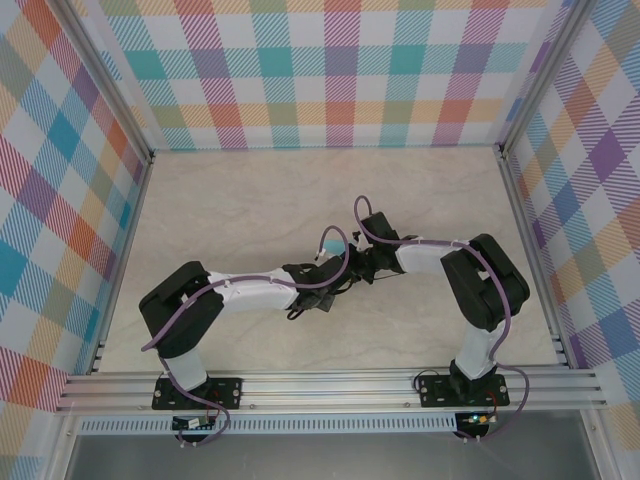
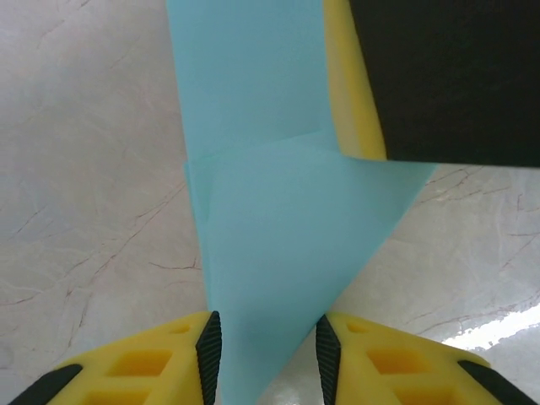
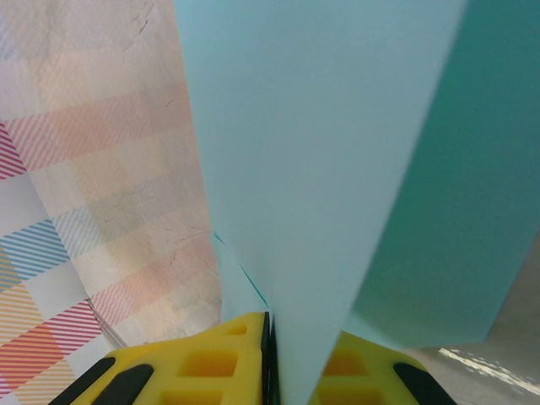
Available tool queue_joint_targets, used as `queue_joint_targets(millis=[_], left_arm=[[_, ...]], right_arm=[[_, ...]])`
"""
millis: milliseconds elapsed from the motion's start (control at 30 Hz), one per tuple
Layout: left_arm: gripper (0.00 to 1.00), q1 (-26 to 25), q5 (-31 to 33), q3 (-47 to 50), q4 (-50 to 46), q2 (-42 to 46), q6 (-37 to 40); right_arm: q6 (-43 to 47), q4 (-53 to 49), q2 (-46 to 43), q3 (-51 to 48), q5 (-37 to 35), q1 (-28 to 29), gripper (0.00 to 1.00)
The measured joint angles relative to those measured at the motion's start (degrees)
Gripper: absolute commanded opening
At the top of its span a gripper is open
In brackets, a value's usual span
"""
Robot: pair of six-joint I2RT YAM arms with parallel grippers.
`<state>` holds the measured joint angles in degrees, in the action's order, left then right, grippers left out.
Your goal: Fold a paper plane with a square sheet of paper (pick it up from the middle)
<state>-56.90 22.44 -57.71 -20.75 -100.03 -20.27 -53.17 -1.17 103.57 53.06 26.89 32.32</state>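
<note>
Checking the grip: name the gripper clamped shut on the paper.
The right gripper, pressed tight on the paper; the left gripper stands open around it.

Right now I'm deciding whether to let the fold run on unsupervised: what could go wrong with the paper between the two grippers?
The right gripper pinches the paper on one narrow spot; a pull could tear it or slip it free. The left gripper has its jaws apart with the paper's tapered end between them; closing now may crumple that end instead of creasing it.
</note>
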Motion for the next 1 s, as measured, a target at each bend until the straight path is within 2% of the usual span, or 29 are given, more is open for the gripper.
queue_joint_targets(millis=[500,700,1000], left_arm=[[0.25,-0.1,1.3,0.0,0.2,-0.5,-0.1],[0.13,-0.1,1.2,0.2,0.4,-0.7,-0.1],[0.06,-0.1,1.0,0.5,1.5,-0.7,-0.7]], right_arm=[[-0.2,-0.2,0.0,0.7,0.0,0.0,0.13],[-0.4,-0.2,0.0,0.7,0.0,0.0,0.15],[-0.3,-0.9,-0.1,1.2,0.0,0.0,0.19]])
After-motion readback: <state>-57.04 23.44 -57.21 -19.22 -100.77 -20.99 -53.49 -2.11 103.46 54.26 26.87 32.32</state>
